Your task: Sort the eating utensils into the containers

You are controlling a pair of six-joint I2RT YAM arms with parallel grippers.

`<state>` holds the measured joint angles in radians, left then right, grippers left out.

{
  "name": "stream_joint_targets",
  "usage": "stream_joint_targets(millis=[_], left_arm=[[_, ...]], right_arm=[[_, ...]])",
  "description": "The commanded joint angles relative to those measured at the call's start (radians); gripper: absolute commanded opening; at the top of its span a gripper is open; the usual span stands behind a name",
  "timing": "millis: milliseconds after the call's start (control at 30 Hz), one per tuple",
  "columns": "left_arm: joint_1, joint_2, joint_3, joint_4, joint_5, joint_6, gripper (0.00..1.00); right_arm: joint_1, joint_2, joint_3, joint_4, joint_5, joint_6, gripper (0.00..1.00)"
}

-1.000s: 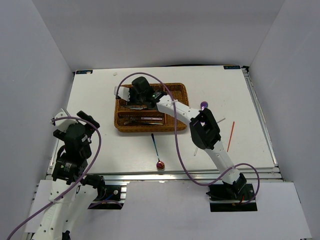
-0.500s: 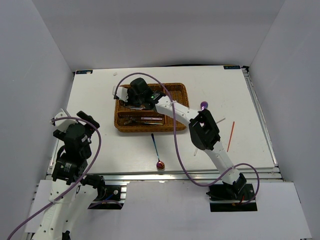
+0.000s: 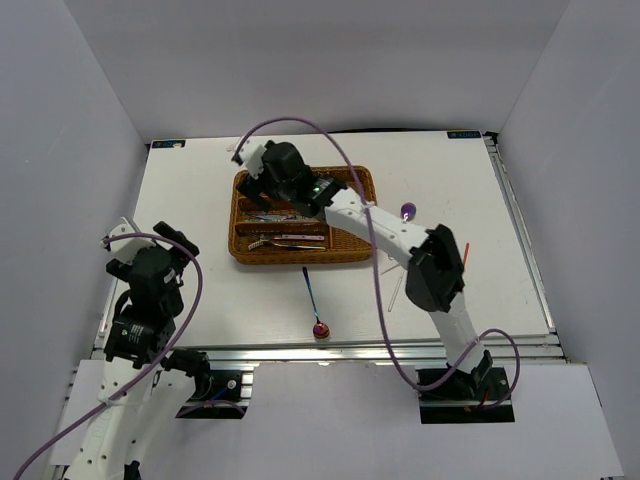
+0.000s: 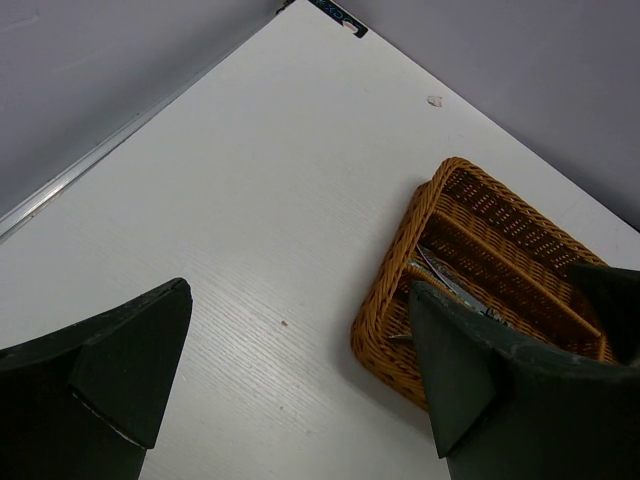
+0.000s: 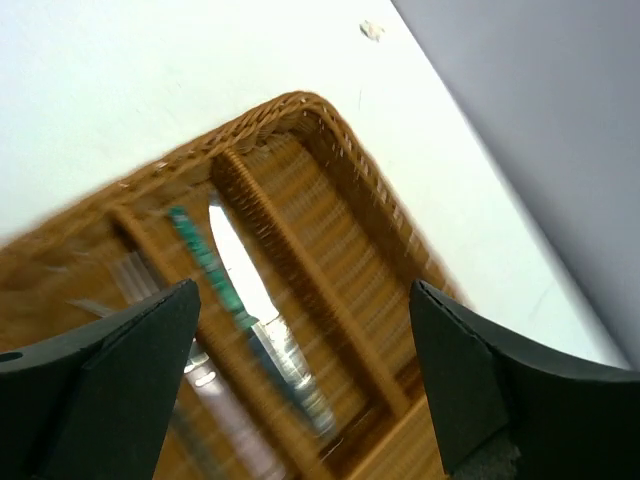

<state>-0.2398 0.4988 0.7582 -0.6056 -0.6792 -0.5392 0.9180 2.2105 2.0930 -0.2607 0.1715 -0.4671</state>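
The knife [image 5: 248,288] lies flat in a long slot of the wicker tray [image 3: 300,258], toward the desk's far edge. It is directly under the right gripper [image 5: 302,292], whose jaws are spread, empty and clear of it. Best to rise straight past the dividers before swinging to the purple spoon [image 3: 407,210] and red chopstick [image 3: 465,258] nearer the right edge. The left gripper [image 4: 300,300], also spread, hangs by the near left corner

The left arm [image 3: 150,290] and the right arm [image 3: 385,225] are built of white shell links joined by chunky black joint housings. A thin purple cable [image 3: 300,122] runs along each, and a small green light [image 3: 318,186] glows near the right wrist. The jaws are matte, dark wedge-shaped fingers [image 4: 110,370].
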Motion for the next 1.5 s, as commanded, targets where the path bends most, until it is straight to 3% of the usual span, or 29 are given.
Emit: stream_joint_targets(millis=[0,67,200,267,333,400,500,800,833,967,1100,1467], left_arm=[[-0.003,0.010,-0.008,-0.005,-0.023,-0.002,0.98],[-0.003,0.011,-0.008,-0.003,-0.022,-0.002,0.98],[-0.004,0.015,-0.008,0.001,-0.011,0.001,0.98],[-0.003,0.017,-0.010,0.001,-0.010,0.001,0.98],[-0.004,0.018,-0.010,0.001,-0.008,0.001,0.98],[-0.003,0.017,-0.010,0.003,-0.005,0.002,0.98],[-0.003,0.011,-0.011,0.007,0.004,0.004,0.98],[-0.041,0.024,-0.005,-0.019,-0.043,-0.015,0.98],[-0.058,0.012,-0.007,-0.019,-0.051,-0.018,0.98],[-0.076,0.003,-0.007,-0.026,-0.074,-0.025,0.98],[-0.081,0.011,-0.005,-0.029,-0.077,-0.027,0.98],[-0.081,0.004,-0.005,-0.028,-0.076,-0.025,0.98]], right_arm=[[-0.001,-0.205,-0.100,-0.017,0.148,0.448,0.89],[0.001,-0.323,-0.276,-0.009,0.080,0.610,0.89],[0.002,-0.533,-0.601,0.043,-0.044,0.688,0.89],[0.002,-0.690,-0.762,0.165,-0.067,0.690,0.89],[0.011,-0.792,-0.924,0.169,0.020,0.760,0.89],[0.030,-0.811,-0.938,0.053,0.199,0.874,0.89],[0.094,-0.805,-0.938,-0.090,0.301,0.921,0.89],[0.217,-0.595,-0.832,-0.302,0.376,1.128,0.85],[0.235,-0.537,-0.812,-0.320,0.387,1.140,0.83],[0.254,-0.425,-0.761,-0.325,0.329,1.167,0.55],[0.254,-0.344,-0.765,-0.276,0.225,1.160,0.42],[0.254,-0.259,-0.797,-0.291,0.123,1.203,0.27]])
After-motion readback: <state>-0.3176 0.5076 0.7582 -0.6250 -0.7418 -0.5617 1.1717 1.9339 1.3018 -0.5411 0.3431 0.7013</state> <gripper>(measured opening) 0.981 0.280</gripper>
